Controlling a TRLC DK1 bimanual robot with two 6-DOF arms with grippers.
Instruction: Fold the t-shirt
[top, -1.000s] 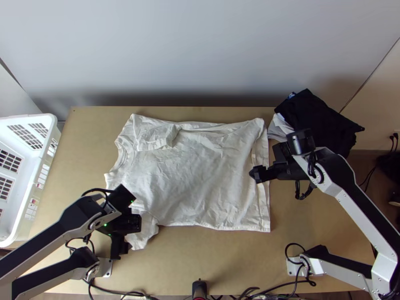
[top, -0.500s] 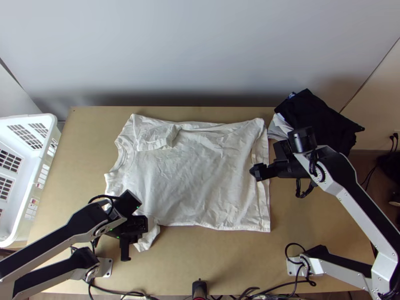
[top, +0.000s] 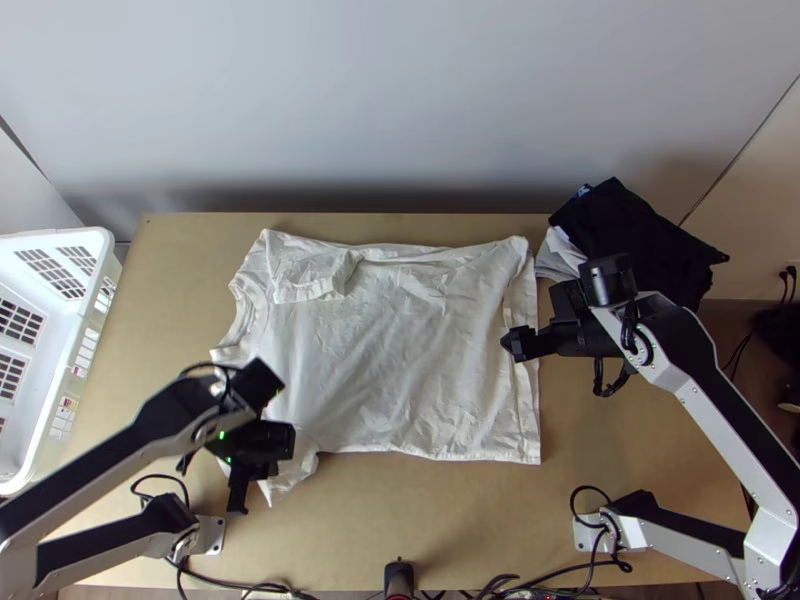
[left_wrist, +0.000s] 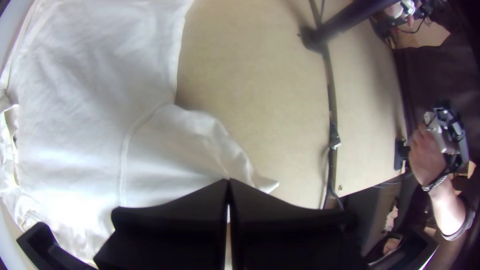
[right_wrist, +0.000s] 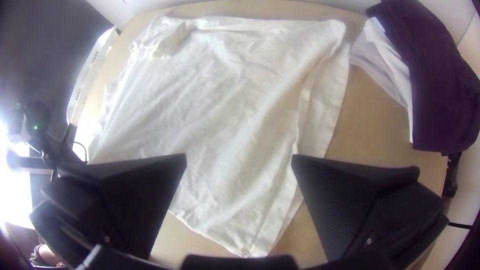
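The white t-shirt (top: 390, 350) lies spread on its side across the table, collar toward the left, with the far sleeve (top: 310, 275) folded in over the body. At its near left corner my left gripper (top: 240, 488) is over the near sleeve (top: 292, 472); in the left wrist view the fingers of the left gripper (left_wrist: 228, 184) meet at that sleeve's creased cloth, shut on it. Above the hem end stands my right gripper (top: 512, 344). The right wrist view shows the right gripper (right_wrist: 240, 157) open, its fingers wide apart over the shirt, holding nothing.
A white basket (top: 75, 350) stands at the table's left edge. Dark clothing (top: 630, 235) and a white cloth (top: 556, 256) lie at the back right. Cables (top: 500, 583) run along the near edge.
My left gripper has shifted slightly right, then back left, and the near sleeve's corner has moved a little with it. The right arm has hardly moved.
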